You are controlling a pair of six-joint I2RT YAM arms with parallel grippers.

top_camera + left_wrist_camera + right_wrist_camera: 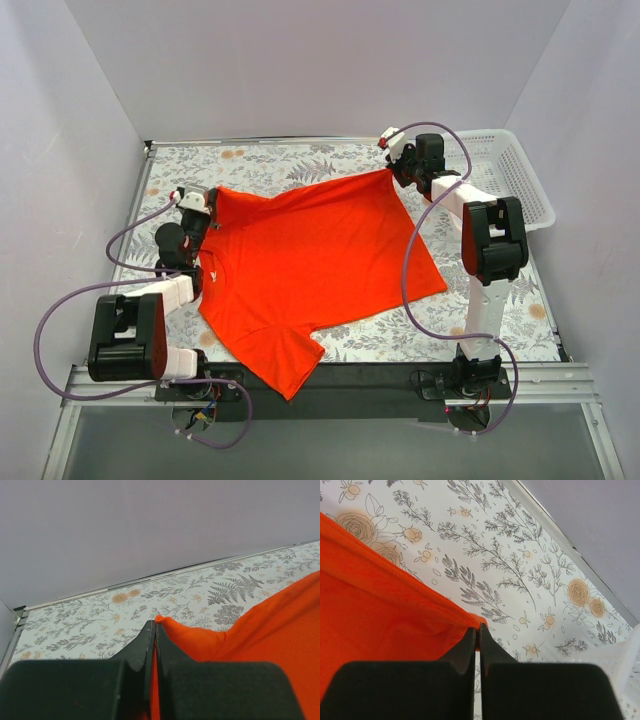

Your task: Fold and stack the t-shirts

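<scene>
T-shirt (320, 260) showing plain orange-red, table cover (290, 160) carrying grey ferns and pale orange flowers, basket (520, 180) looking white

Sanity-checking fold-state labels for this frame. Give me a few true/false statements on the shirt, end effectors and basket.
1. The left end effector and right end effector are each shut on the t-shirt. True.
2. The t-shirt is folded in half. False: it lies spread open, unfolded.
3. The basket stands at the far right corner. True.
4. The t-shirt lies inside the basket. False: it lies on the table.
</scene>
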